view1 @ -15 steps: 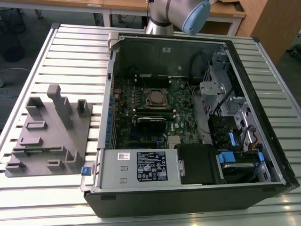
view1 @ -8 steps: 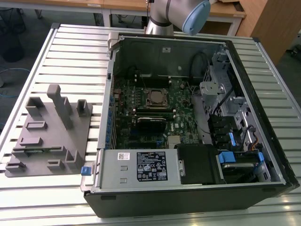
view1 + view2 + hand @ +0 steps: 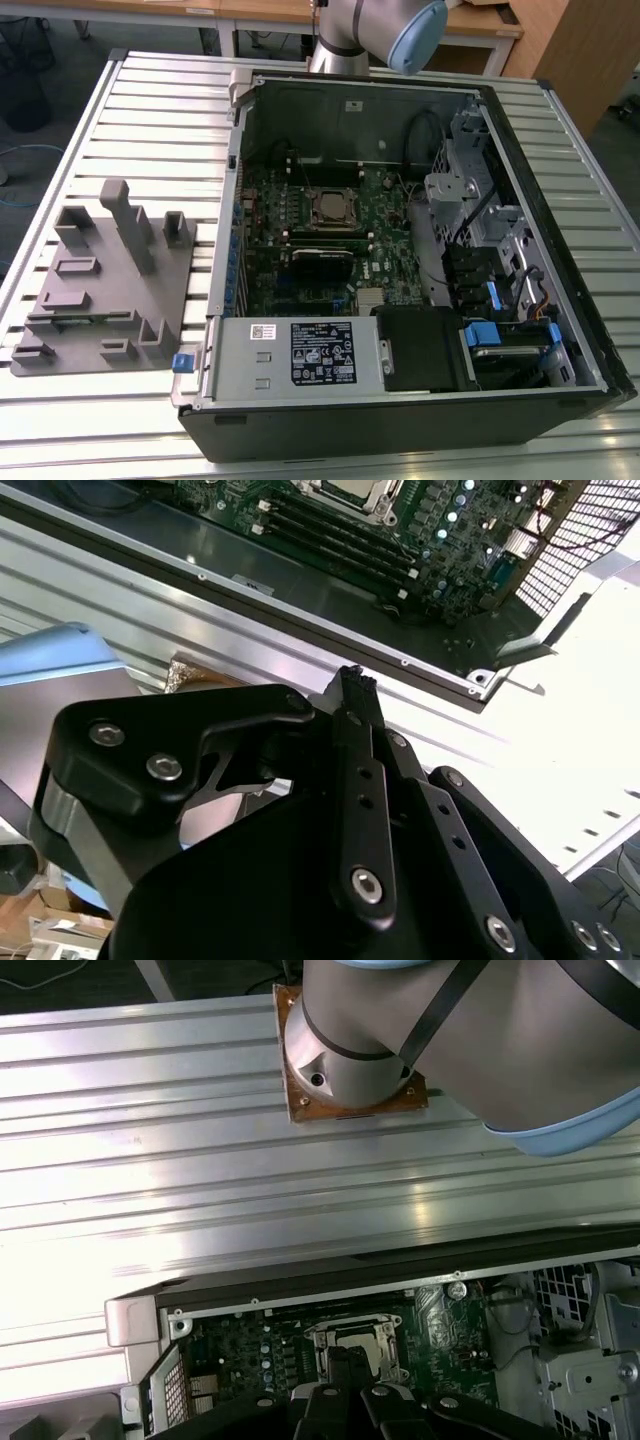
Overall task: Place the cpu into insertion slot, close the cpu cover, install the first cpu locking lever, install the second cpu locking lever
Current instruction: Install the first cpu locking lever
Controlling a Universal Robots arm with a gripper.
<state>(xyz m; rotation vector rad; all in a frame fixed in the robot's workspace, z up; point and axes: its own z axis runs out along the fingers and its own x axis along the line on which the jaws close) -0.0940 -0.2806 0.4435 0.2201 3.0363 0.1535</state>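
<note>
Slatted metal table (image 3: 150, 100) carries an open computer case (image 3: 400, 435). In the exterior view, the cpu (image 3: 335, 208) lies in its socket, mid-board. In the second wrist view, your end effector (image 3: 350, 675) is clenched on nothing, just outside the case's far wall. In the first wrist view, the cpu lies straight ahead of it, toward the near side.

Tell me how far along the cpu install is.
The cpu appears seated on the motherboard, with the cpu cover seemingly lying over it. The gripper is shut, holds nothing visible and lines up with the cpu in the first wrist view. Whether either locking lever is latched cannot be told, so those may remain.
</note>
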